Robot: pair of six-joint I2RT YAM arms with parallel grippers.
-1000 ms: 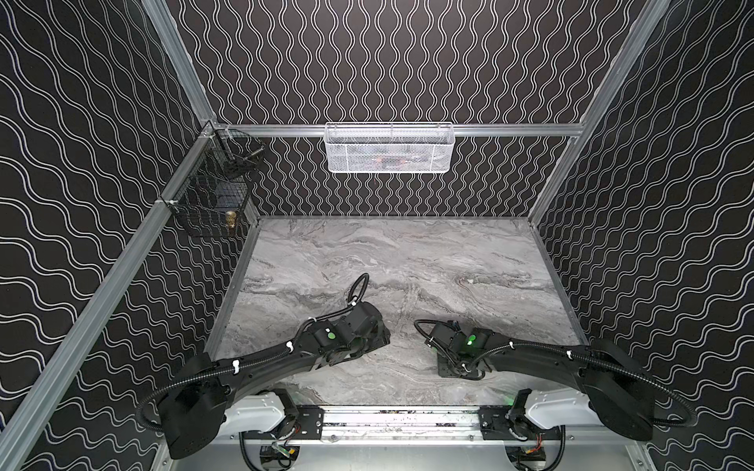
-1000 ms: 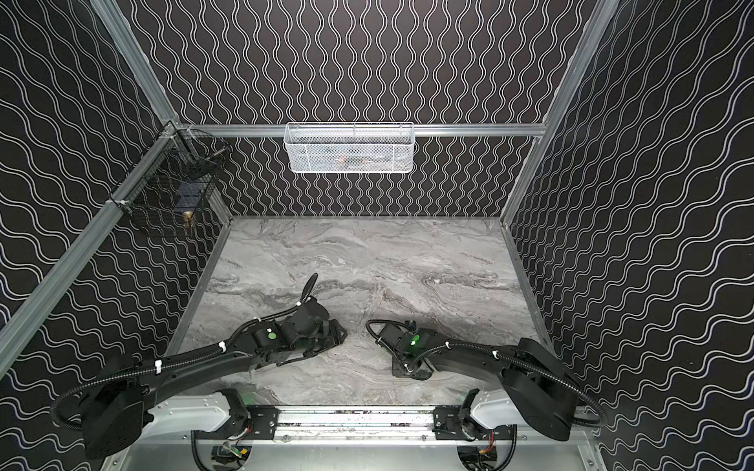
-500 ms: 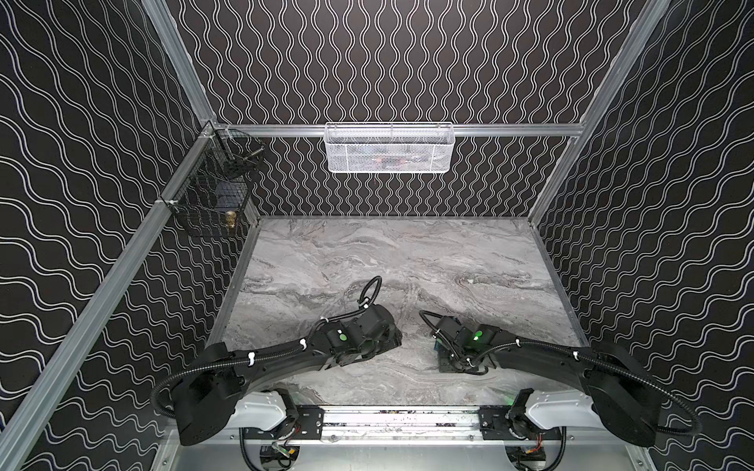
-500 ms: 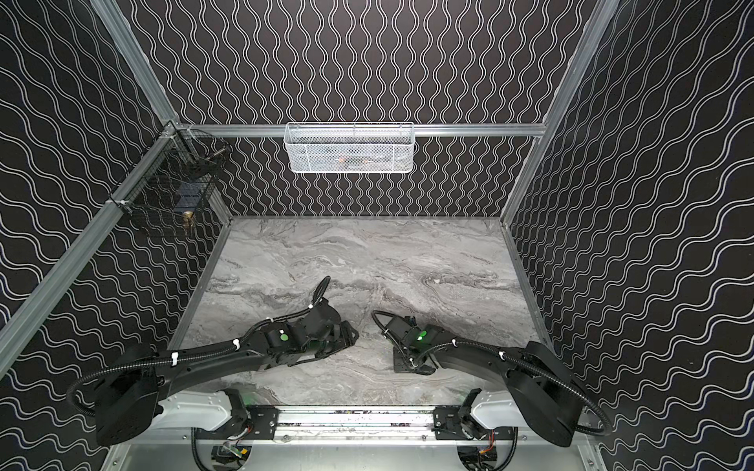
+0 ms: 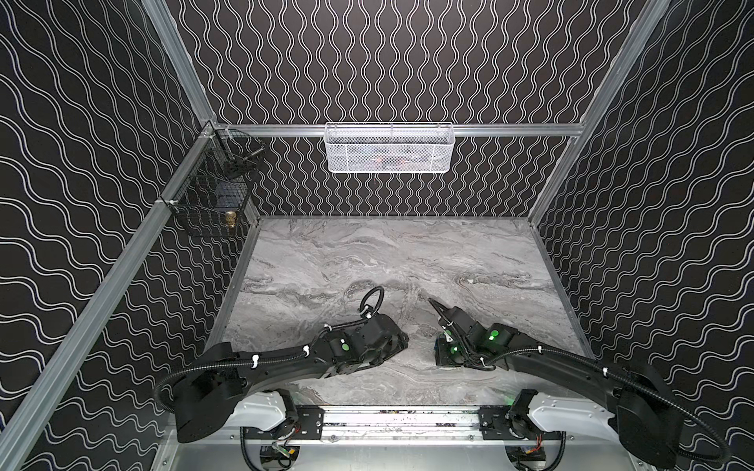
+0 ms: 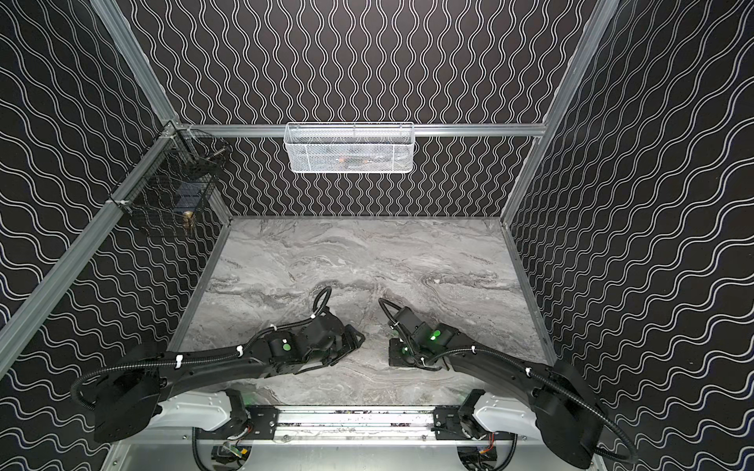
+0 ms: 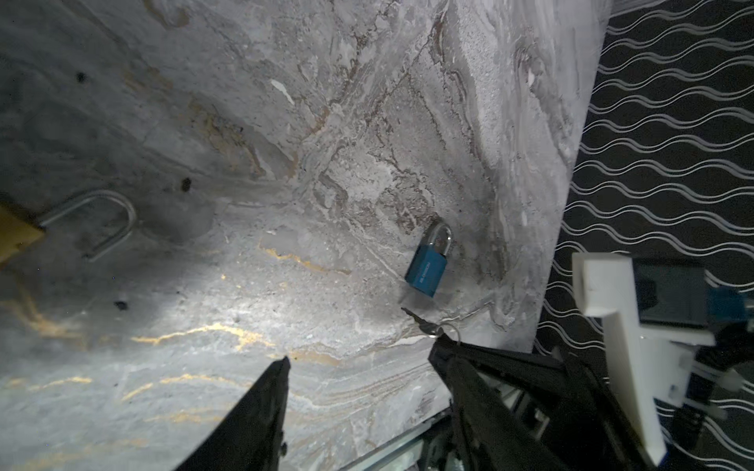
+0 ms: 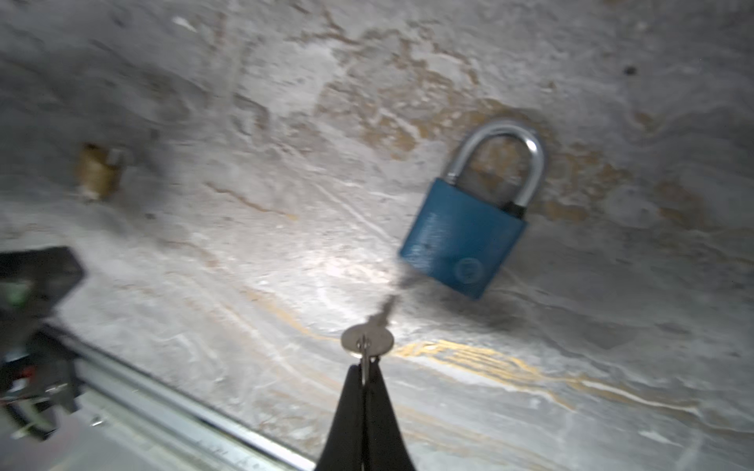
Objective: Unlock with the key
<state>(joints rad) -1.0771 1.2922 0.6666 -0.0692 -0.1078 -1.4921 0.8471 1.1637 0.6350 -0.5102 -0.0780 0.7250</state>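
Observation:
A blue padlock (image 8: 465,240) with a closed silver shackle lies flat on the marble table (image 5: 367,261). My right gripper (image 8: 364,367) is shut on the ring of a small silver key (image 8: 369,338). The key's blade points at the padlock's bottom edge, a short gap away, and is blurred. In the left wrist view the blue padlock (image 7: 427,266) and the key (image 7: 422,323) lie beyond my open left gripper (image 7: 361,359), which holds nothing. A brass padlock (image 8: 98,171) lies further off, its shackle (image 7: 102,220) beside the left arm. Both locks are hidden under the arms in both top views.
A white mesh basket (image 5: 389,149) hangs on the back rail. A black wire basket (image 5: 212,204) holding a brass object (image 5: 230,220) sits in the back left corner. Patterned walls close in three sides. An aluminium rail (image 5: 400,416) runs along the front edge.
The left gripper has shifted slightly right toward the table's middle. The right gripper has finished closing.

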